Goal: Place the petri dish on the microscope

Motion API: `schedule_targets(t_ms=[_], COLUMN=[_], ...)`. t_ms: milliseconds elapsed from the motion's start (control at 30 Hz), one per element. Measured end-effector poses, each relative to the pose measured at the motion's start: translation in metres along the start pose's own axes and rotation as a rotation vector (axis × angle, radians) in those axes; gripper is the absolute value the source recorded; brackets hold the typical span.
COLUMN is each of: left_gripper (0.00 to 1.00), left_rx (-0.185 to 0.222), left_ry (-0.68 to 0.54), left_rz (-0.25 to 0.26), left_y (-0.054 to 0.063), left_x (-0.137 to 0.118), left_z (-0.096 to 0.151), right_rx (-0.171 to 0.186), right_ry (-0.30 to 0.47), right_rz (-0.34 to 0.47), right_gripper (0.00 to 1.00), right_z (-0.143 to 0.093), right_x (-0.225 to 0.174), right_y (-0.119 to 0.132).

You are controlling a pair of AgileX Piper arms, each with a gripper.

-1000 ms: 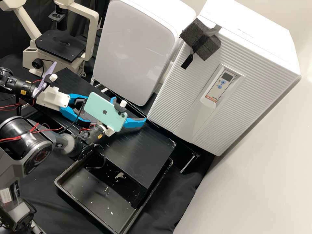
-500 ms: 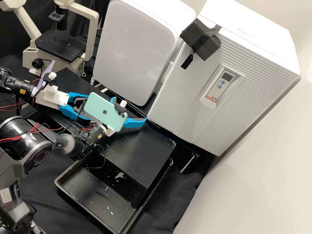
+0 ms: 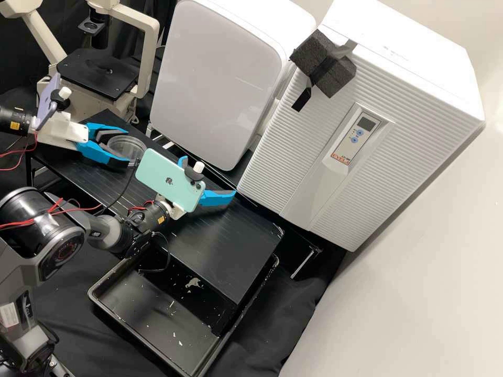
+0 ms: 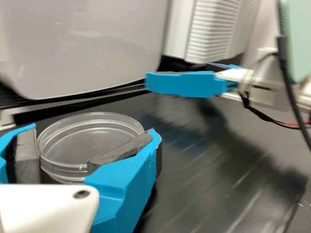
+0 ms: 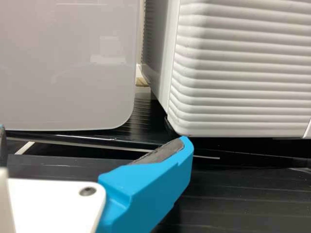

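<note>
Petri dish (image 4: 90, 122) pinched in left end effector (image 4: 94, 131); right end effector (image 5: 95, 135) spread. Likely carry step; next, keep level toward microscope stage (image 3: 86, 76).

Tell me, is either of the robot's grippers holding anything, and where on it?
Yes: the left gripper holds the clear, round, shallow petri dish by its side wall, between its dark grey pads.

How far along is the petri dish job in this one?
The grasp looks done: the petri dish sits between the left gripper's fingers. In hand, apparently, is the transfer, with the dish over the black bench. Left to do: bring it to the microscope's stage, set it down and release it.
</note>
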Motion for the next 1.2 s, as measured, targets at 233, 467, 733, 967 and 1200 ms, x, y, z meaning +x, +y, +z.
schedule_targets(t_ms=[233, 467, 733, 967, 1200], left_gripper=[0.00, 0.00, 0.00, 0.00, 0.00], left_rx=[-0.028, -0.039, -0.047, -0.039, 0.012], left_ry=[0.037, 0.105, 0.290, 0.440, 0.506], left_rz=[0.049, 0.117, 0.215, 0.240, 0.235], left_y=[0.013, 0.028, 0.045, 0.044, 0.043], left_x=[-0.018, -0.038, -0.062, -0.071, -0.062], left_z=[-0.007, -0.022, -0.066, -0.099, -0.116], right_rx=[0.000, 0.000, 0.000, 0.000, 0.000], right_ry=[0.000, 0.000, 0.000, 0.000, 0.000], right_rz=[0.000, 0.000, 0.000, 0.000, 0.000], right_gripper=[1.00, 1.00, 1.00, 1.00, 1.00], right_z=[0.000, 0.000, 0.000, 0.000, 0.000], right_x=[0.000, 0.000, 0.000, 0.000, 0.000], right_y=[0.000, 0.000, 0.000, 0.000, 0.000])
